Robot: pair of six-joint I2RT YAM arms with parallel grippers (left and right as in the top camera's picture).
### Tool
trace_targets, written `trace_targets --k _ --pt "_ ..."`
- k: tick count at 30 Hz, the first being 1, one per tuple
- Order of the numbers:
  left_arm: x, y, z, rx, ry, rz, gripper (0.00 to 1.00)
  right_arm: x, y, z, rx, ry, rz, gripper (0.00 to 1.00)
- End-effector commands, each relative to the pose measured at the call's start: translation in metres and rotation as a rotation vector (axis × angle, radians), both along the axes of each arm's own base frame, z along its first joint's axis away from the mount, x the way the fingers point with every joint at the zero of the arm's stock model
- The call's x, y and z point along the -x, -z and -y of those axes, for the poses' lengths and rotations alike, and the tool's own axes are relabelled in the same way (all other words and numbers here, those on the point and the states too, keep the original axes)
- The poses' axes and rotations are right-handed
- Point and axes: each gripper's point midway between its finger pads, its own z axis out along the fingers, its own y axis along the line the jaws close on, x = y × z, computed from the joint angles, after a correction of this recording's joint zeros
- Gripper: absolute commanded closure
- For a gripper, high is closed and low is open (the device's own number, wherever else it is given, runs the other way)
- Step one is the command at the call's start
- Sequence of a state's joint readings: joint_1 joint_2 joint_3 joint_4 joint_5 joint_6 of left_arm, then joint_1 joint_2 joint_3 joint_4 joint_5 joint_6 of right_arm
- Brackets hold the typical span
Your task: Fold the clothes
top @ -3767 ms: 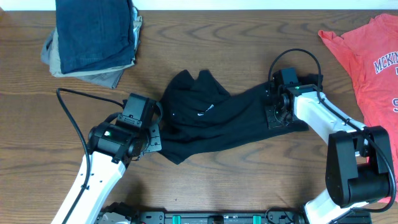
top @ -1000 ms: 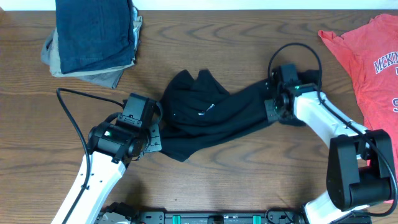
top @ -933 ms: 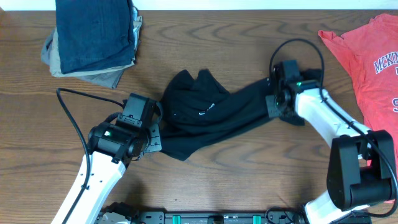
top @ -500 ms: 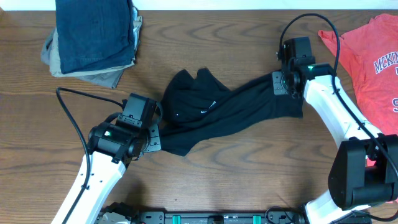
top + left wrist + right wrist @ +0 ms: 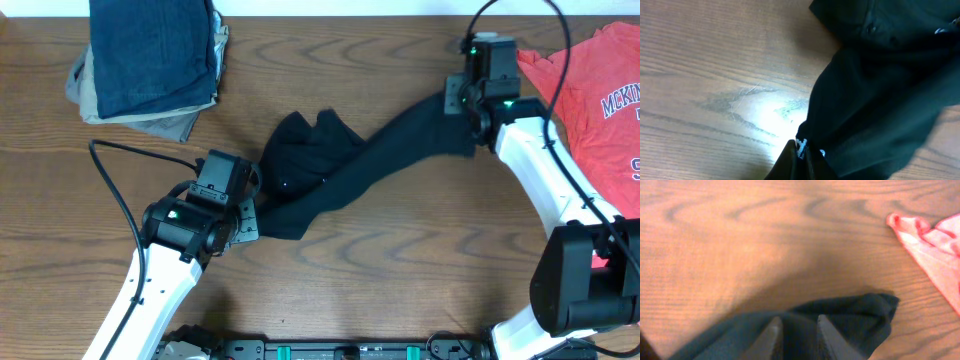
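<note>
Moved: right end effector point(image 5: 463, 103) went from mid-table toward the far edge and ended near the coral-red T-shirt point(image 5: 590, 120). The right end of the black T-shirt point(image 5: 380, 160) was dragged along with it. Its bunched body pulled out into a long, narrow diagonal band. The white logo no longer showed.

On the table point(image 5: 400, 270), stretched T-shirt point(image 5: 395, 148) lies between folded stack point(image 5: 150, 55), rear left, and lettered T-shirt point(image 5: 590, 95), right

This looks like a robotics lab to me. My left arm point(image 5: 150, 290) and right arm point(image 5: 545, 180) work a wood-grain table point(image 5: 400, 270), folded jeans point(image 5: 150, 50) stacked on it.
</note>
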State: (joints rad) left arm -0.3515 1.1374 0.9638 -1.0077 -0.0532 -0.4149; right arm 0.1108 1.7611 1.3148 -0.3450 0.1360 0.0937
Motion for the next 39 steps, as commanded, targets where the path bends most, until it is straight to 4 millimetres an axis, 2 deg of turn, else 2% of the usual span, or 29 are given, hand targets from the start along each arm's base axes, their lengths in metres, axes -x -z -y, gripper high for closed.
trace_targets --k 1,2,3,4,10,14,18,19,22,23,26,32,39 --pt "-0.002 0.002 -0.004 -0.026 0.004 0.004 0.94 -0.003 0.003 0.012 0.009 0.036 -0.013 0.34" --pt "-0.003 0.002 -0.003 -0.025 0.004 0.007 0.94 0.000 0.008 0.012 0.012 0.036 -0.033 0.18" --pt "-0.003 0.002 -0.003 -0.024 0.004 0.010 0.94 0.003 0.011 0.013 0.013 0.036 -0.050 0.07" --pt "-0.004 0.002 -0.003 -0.023 0.004 0.012 0.94 0.008 0.015 0.013 0.016 0.036 -0.075 0.01" --pt "-0.005 0.001 -0.002 -0.021 0.004 0.017 0.94 0.044 0.040 0.025 -0.027 0.134 -0.250 0.01" --pt "-0.005 0.001 -0.002 -0.021 0.004 0.017 0.94 0.068 0.052 0.046 -0.089 0.281 -0.346 0.01" --pt "-0.005 0.001 -0.002 -0.021 0.004 0.017 0.94 0.079 0.058 0.065 -0.122 0.353 -0.386 0.01" --pt "-0.005 0.001 -0.002 -0.021 0.004 0.017 0.94 0.080 0.059 0.067 -0.128 0.350 -0.391 0.02" --pt "-0.005 0.001 -0.002 -0.021 0.004 0.017 0.94 0.084 0.064 0.069 -0.169 0.324 -0.414 0.28" --pt "-0.005 0.001 -0.002 -0.021 0.004 0.017 0.94 0.085 0.065 0.070 -0.179 0.325 -0.419 0.33" --pt "-0.004 0.003 -0.003 -0.023 0.005 0.012 0.94 0.083 0.066 0.073 -0.184 0.328 -0.404 0.41" --pt "-0.004 0.003 -0.003 -0.023 0.005 0.011 0.94 0.078 0.073 0.062 -0.202 0.294 -0.394 0.46" --pt "-0.004 0.003 -0.003 -0.024 0.005 0.010 0.94 0.084 0.118 0.055 -0.197 0.288 -0.508 0.44"
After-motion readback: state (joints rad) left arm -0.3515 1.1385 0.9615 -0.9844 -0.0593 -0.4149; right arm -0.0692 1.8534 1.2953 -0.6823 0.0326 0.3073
